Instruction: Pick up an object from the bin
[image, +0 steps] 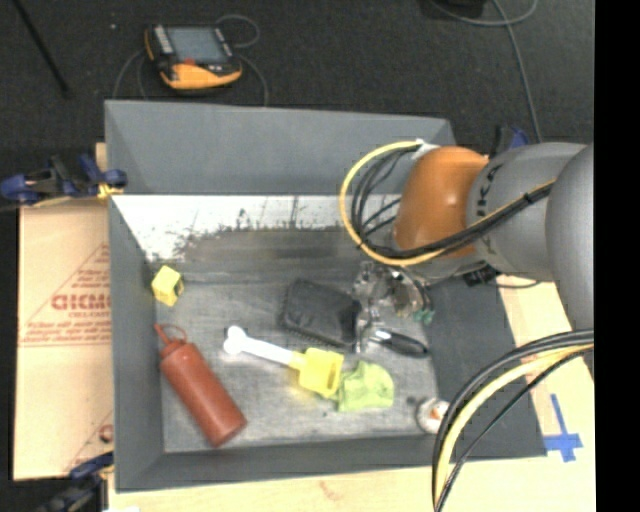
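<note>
My gripper (372, 312) hangs low over the middle right of the bin, under the arm's orange cover. Its tip is at the right edge of a flat black pouch (312, 309) that lies in the bin's centre. Just right of the gripper lies a dark tool with a green spot (405, 340). In front of it a crumpled green cloth (366, 387) rests beside a yellow brush head on a white handle (300, 366). I see nothing held by the gripper.
A red squeeze bottle (200, 387) lies slanted at the front left. A small yellow block (166, 284) sits by the left wall. A small round pale thing (432, 410) rests in the front right corner. The arm and its cables cover the right side.
</note>
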